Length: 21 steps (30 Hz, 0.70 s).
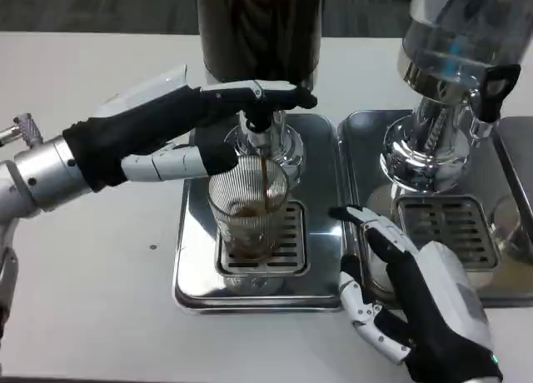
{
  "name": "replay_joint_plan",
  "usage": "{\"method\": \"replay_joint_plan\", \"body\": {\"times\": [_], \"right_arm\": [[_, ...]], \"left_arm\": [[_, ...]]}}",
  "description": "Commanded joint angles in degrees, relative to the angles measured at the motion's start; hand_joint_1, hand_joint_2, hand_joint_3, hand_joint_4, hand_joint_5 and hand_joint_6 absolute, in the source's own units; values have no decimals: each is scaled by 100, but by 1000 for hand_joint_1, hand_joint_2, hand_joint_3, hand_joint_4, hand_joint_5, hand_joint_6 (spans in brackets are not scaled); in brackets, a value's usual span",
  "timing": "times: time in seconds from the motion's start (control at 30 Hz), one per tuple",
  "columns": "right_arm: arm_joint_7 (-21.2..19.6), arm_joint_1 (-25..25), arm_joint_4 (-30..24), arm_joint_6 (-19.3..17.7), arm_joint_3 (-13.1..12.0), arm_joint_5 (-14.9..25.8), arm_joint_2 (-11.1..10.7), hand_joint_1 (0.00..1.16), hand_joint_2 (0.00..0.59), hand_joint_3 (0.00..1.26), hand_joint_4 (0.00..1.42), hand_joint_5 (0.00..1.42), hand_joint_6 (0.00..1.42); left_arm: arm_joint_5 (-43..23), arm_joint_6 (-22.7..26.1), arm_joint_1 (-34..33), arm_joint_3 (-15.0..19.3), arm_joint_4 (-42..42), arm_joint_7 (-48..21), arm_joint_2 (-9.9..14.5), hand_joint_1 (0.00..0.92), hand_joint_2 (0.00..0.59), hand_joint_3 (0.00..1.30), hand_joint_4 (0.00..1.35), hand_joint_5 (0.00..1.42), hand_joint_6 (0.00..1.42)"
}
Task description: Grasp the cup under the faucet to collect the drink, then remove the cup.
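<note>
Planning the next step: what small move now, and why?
Probably hold the left hand on the faucet a bit longer: drink is streaming into the cup, which looks only partly filled. The right hand waits open beside the tray, not holding the cup.

Looks like a drinks-bar test setup: two dispensers [258, 33] up top, steel drip trays [191, 266] on a white worktop [83, 275]

A single head view looks steeply down from close above the white table [100, 316]. The two dispenser bodies are cut off by the frame's top edge, their steel drip trays [191, 283] fill the centre and right, and the robot's forearms enter from the left and lower-right edges.
</note>
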Motion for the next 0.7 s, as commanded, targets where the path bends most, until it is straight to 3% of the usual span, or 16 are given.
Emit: {"method": "replay_joint_plan", "body": {"times": [0.03, 0.17, 0.27, 0.37, 0.5, 0.7], "right_arm": [[35, -33, -55, 15, -35, 72, -16, 470, 586, 219, 136, 97, 210], [53, -39, -73, 11, -48, 110, -15, 469, 585, 219, 139, 97, 211], [107, -93, 21, -179, -74, 354, -61, 471, 567, 188, 141, 107, 212], [31, -91, 61, -372, -107, 544, -43, 523, 502, 130, 129, 131, 227], [352, -207, 28, -314, -97, 793, -85, 628, 409, 42, 80, 133, 246], [695, -448, 155, -261, -78, 1063, -54, 643, 366, 15, 54, 113, 247]], "left_arm": [[256, -149, 163, -210, -47, -101, 45, 0, 100, 206, 99, 117, 74], [273, -182, 163, -234, -27, -54, 50, 0, 100, 202, 99, 116, 74], [273, -197, 160, -239, -27, -12, 52, 0, 100, 200, 99, 115, 74], [271, -206, 160, -245, -28, 20, 59, 0, 100, 200, 99, 114, 74], [289, -251, 158, -262, -41, 57, 74, 0, 100, 199, 99, 113, 74], [314, -323, 155, -289, -68, 134, 114, 0, 100, 199, 99, 113, 74]]}}
